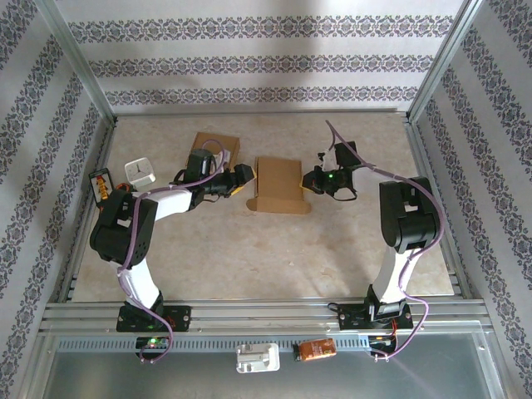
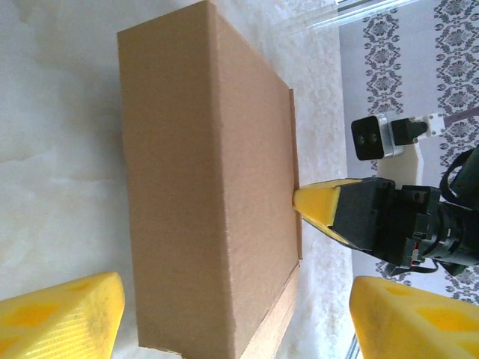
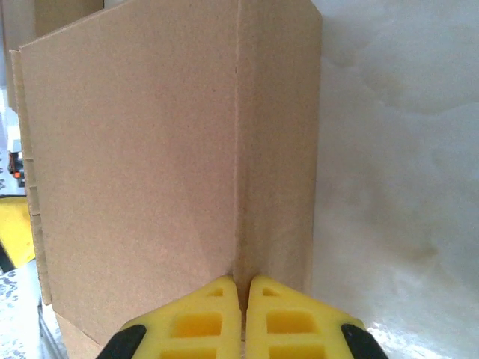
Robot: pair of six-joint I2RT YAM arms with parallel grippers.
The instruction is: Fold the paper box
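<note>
1. The paper box (image 1: 279, 184), plain brown cardboard, stands near the middle of the counter (image 1: 249, 258), between my two arms. All I see are closed outer panels, so I cannot tell what is inside it.
2. My right pincer (image 3: 243, 292) is pressed together. Its yellow tips touch the box's right-hand side at a vertical fold line.
3. My left pincer (image 1: 242, 178) is spread wide at the box's left side. In the left wrist view its two yellow fingers (image 2: 67, 314) sit one on each side of the box's near end. Neither clearly touches the cardboard.
4. I count two cardboard items: the box itself and a second brown cardboard piece (image 1: 218, 148), which lies flat farther back, partly under my left arm's wrist.
5. Two small things sit at the counter's left edge, well apart from the box: a white cube-like gadget (image 1: 143, 171) and an orange-and-black device (image 1: 102, 183) just left of it.
6. Two more items rest on the metal rail (image 1: 208, 316) in front of the arm bases: a white plastic piece (image 1: 257, 357) and an orange packet (image 1: 317, 349) beside it.
7. Only the two pincers stand close to the box.
</note>
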